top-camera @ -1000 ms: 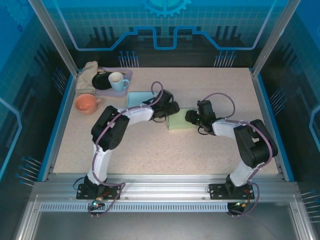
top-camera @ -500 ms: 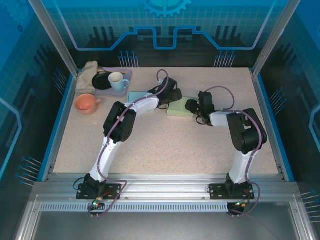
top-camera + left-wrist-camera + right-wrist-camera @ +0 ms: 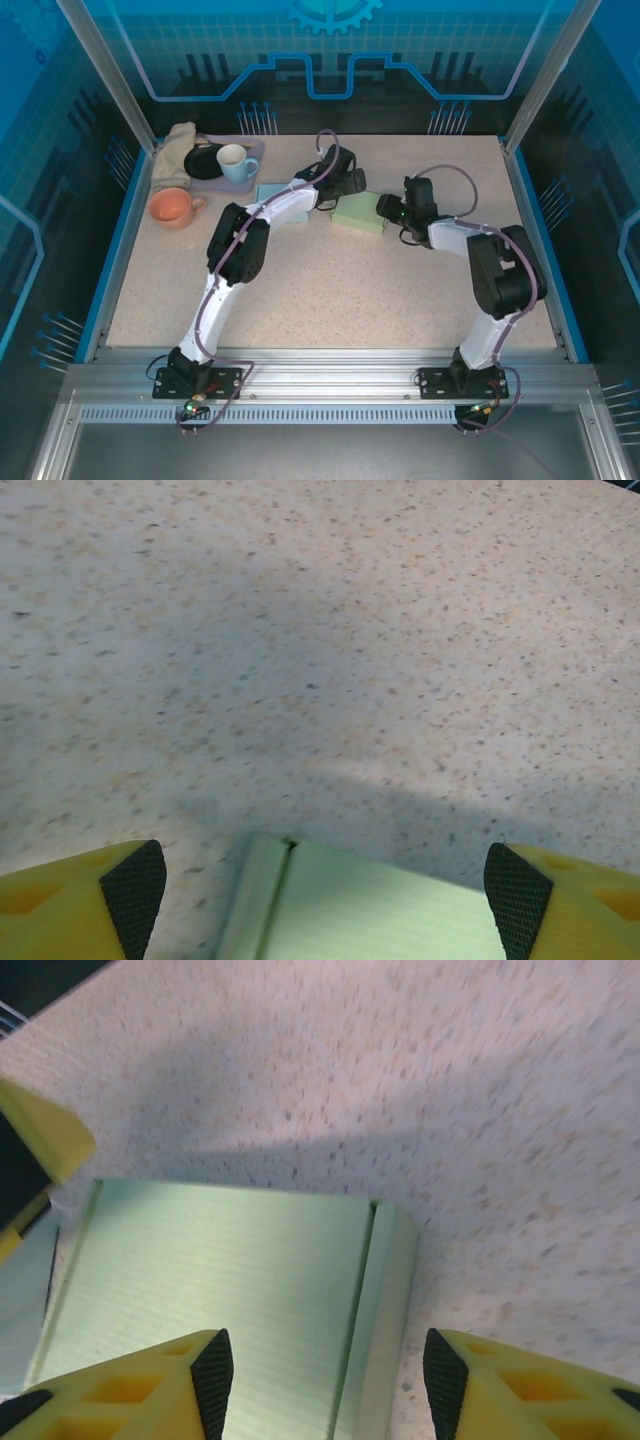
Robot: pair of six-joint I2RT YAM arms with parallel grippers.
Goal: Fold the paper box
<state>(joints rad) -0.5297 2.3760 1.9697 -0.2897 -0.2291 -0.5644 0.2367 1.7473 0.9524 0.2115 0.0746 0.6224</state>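
Noting fingers apart on both, I see left gripper (image 3: 325,882) and right gripper (image 3: 320,1380) at opposite ends of the green paper box (image 3: 360,216)

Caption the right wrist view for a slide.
Open right gripper above the flat green paper box on the speckled table.

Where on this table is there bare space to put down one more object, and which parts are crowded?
Free: the near middle of the table, in front of the green box, and the far right corner. Crowded: the far left corner, with tray, mug, cloth and orange cup.
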